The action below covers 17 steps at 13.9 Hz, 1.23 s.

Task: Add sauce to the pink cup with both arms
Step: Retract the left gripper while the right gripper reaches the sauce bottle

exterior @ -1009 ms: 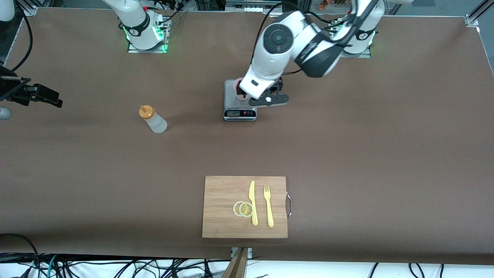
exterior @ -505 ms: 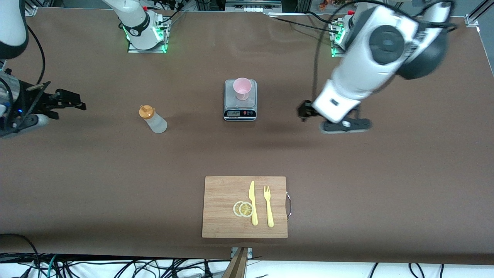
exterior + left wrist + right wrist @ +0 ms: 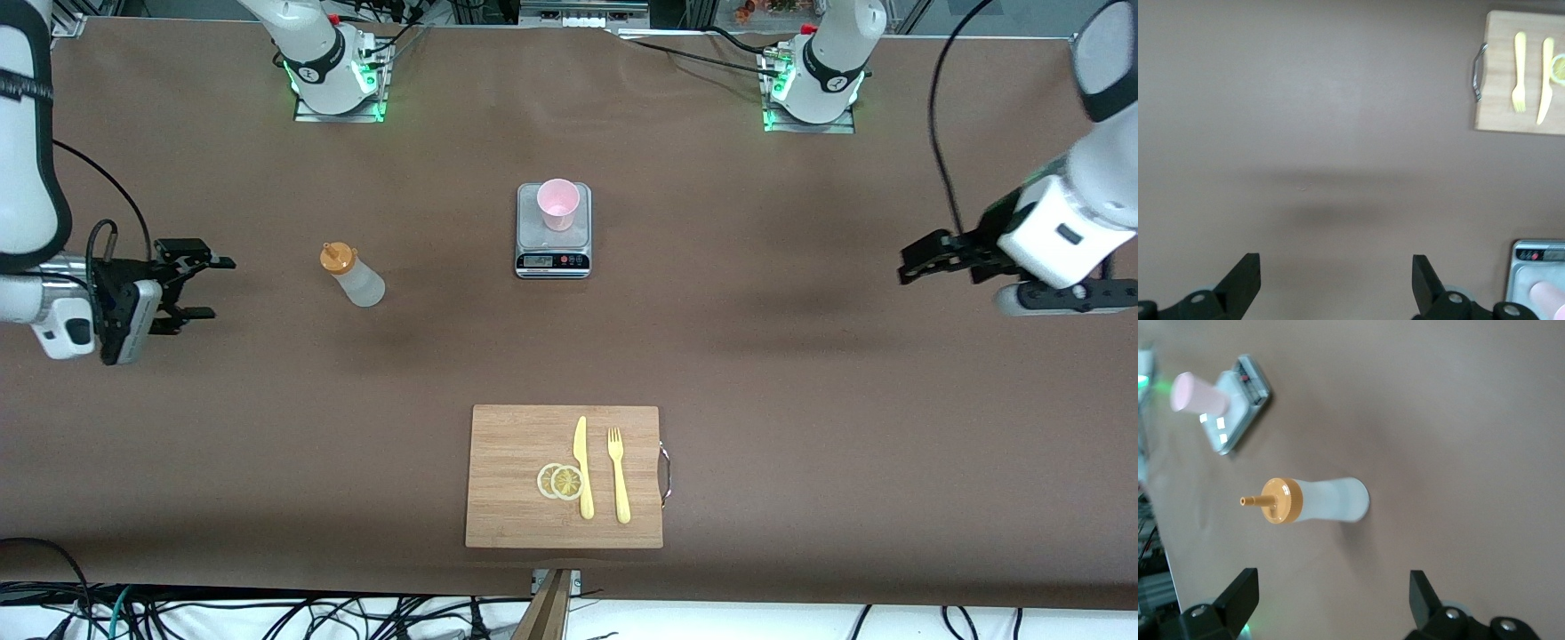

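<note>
The pink cup (image 3: 558, 204) stands upright on a small kitchen scale (image 3: 553, 242) in the middle of the table; the right wrist view shows the pink cup (image 3: 1198, 393) too. The sauce bottle (image 3: 353, 276), whitish with an orange nozzle cap, stands beside the scale toward the right arm's end. My right gripper (image 3: 209, 287) is open over bare table, apart from the bottle and pointing at it; the right wrist view has the bottle (image 3: 1318, 501) ahead of the open right gripper (image 3: 1331, 593). My left gripper (image 3: 916, 262) hangs open over the table's left-arm end, with nothing between its fingers (image 3: 1245, 280).
A wooden cutting board (image 3: 516, 511) lies near the front edge, nearer to the camera than the scale, with lemon slices (image 3: 560, 481), a yellow knife (image 3: 582, 467) and a yellow fork (image 3: 619, 476) on it. Both arm bases stand along the table's back edge.
The left arm swung from over the cup and scale out to the left arm's end of the table. The right gripper came in toward the bottle. Cup and bottle stayed put.
</note>
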Each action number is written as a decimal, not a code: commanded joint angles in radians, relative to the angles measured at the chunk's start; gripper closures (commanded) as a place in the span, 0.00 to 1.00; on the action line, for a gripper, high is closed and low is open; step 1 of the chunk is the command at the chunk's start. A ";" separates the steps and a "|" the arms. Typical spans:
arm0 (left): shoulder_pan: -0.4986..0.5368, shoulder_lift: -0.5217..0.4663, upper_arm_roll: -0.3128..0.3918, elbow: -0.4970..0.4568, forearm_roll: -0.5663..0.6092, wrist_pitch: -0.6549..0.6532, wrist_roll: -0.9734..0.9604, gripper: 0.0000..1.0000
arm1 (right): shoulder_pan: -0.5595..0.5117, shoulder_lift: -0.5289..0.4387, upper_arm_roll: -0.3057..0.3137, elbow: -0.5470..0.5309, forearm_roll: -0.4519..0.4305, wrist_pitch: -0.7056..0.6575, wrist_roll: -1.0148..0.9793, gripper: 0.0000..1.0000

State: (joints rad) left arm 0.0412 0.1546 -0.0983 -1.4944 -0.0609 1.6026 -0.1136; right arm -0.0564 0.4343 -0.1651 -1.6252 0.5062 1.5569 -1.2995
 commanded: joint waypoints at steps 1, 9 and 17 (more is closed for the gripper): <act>0.008 -0.023 0.047 0.003 0.013 -0.050 0.101 0.00 | -0.045 0.058 0.004 -0.048 0.134 -0.018 -0.260 0.00; 0.002 0.006 0.062 0.057 0.004 -0.118 0.138 0.00 | -0.099 0.175 0.007 -0.332 0.426 0.046 -1.005 0.00; -0.003 0.010 0.058 0.060 0.007 -0.118 0.138 0.00 | -0.091 0.219 0.030 -0.348 0.511 -0.029 -1.328 0.00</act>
State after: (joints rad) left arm 0.0451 0.1533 -0.0413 -1.4617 -0.0609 1.5066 0.0060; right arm -0.1442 0.6421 -0.1487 -1.9650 0.9825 1.5405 -2.5794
